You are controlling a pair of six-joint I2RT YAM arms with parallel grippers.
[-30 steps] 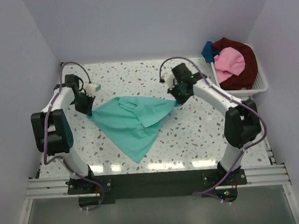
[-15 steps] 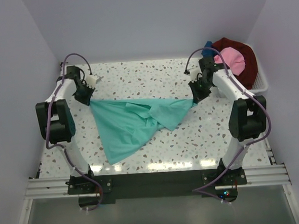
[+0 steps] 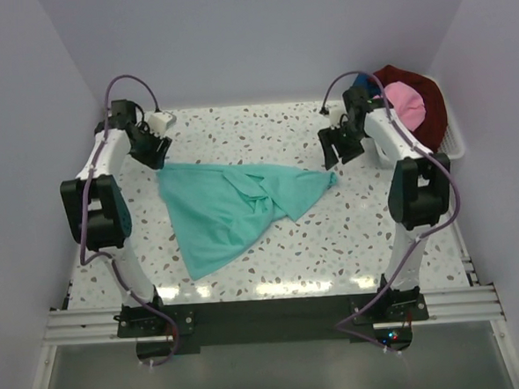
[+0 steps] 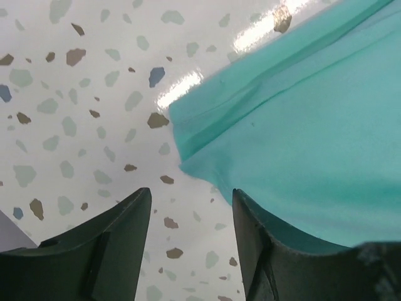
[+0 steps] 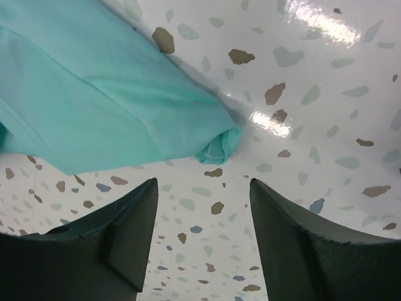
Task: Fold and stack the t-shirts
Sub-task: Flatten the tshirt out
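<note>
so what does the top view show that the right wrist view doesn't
Top only: the whole teal shirt, the left arm, and the basket holding a pink shirt and a dark red shirt. Right wrist only: the shirt's rolled corner close up, lying free beyond the open right jaws. Both: the teal shirt on the speckled table.

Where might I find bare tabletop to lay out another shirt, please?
Free: the far strip between the left tool and right tool, beyond the teal t-shirt; also the near-right area beside it. Crowded: the basket, heaped with shirts.
</note>
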